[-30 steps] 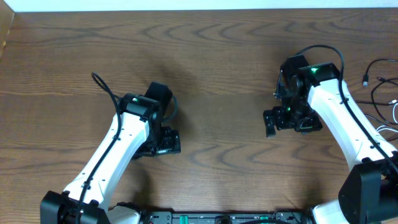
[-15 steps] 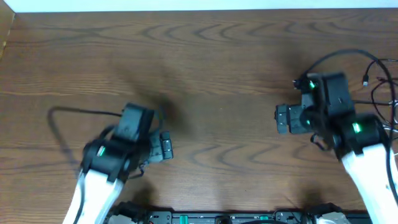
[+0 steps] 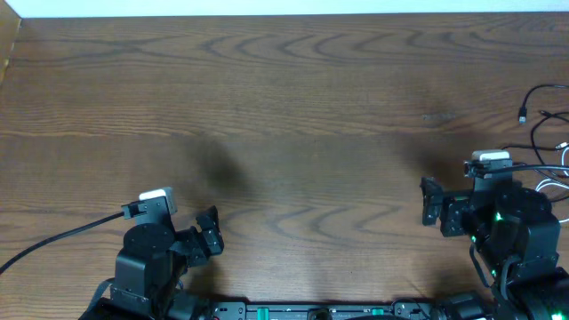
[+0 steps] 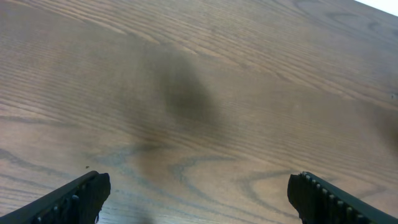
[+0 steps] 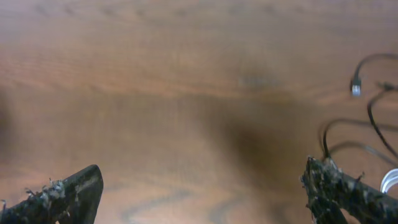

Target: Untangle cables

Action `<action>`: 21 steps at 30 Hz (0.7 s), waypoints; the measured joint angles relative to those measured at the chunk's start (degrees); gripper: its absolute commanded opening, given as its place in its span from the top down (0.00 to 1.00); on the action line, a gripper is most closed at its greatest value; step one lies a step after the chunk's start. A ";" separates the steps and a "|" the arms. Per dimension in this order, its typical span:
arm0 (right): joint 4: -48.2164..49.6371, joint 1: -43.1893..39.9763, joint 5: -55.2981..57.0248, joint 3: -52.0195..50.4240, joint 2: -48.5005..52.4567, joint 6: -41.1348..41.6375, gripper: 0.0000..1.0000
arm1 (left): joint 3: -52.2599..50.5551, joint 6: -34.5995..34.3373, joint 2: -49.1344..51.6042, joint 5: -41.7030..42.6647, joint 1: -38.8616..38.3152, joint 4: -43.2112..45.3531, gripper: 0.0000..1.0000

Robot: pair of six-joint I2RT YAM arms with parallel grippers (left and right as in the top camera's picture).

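dark brown wood-grain table [image 3: 311, 107], pale strip along the far edge. the only things lying on it are at the far right edge: a few thin black cords [image 3: 532, 133] in loose loops, one ending in a small plug [image 3: 523, 115], and a white cord [image 5: 388, 180] nearer, partly cut off by the frame.

One left hand [image 3: 212, 233], one right hand [image 3: 430, 203], several cables [image 3: 523, 113].
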 measured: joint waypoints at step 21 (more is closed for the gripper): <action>-15.41 0.00 0.61 -0.35 0.07 -0.02 0.01 | -0.20 0.00 0.00 -0.22 0.00 0.00 0.04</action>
